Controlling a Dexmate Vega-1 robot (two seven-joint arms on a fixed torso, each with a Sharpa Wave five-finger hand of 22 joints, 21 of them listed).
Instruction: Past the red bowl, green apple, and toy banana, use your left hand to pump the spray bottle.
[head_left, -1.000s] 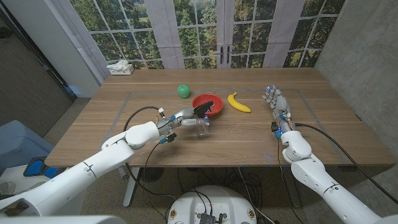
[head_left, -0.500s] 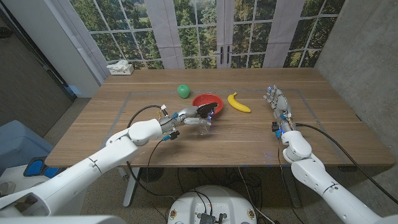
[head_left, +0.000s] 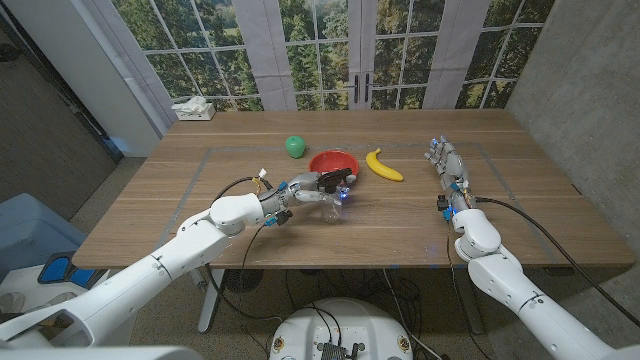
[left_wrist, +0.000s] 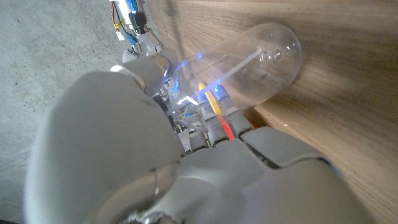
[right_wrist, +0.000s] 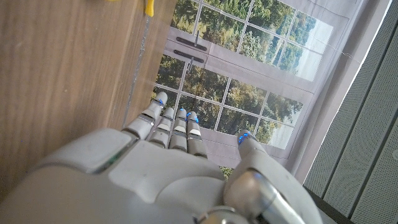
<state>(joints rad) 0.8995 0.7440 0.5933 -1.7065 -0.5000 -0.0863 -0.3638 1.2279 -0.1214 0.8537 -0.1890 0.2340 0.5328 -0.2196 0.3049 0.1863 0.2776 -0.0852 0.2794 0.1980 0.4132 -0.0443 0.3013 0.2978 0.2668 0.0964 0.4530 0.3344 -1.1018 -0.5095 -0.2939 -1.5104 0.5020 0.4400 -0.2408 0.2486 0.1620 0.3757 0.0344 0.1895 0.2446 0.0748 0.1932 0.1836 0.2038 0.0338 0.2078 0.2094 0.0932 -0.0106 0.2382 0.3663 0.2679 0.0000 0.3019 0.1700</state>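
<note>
A clear spray bottle stands on the table just in front of the red bowl. My left hand grips its head from the left, fingers over the top. In the left wrist view the bottle's clear body reaches out past my fingers, which curl round its neck. The green apple lies left of the bowl and the toy banana right of it. My right hand stands on its edge near the table's right side, fingers straight, holding nothing.
A tissue box sits at the table's far left corner. A taped rectangle marks the working area on the wooden table. Windows and doors stand behind the far edge.
My left hand has moved a little to the right with the spray bottle, ending in front of the red bowl. The right hand has stayed still.
</note>
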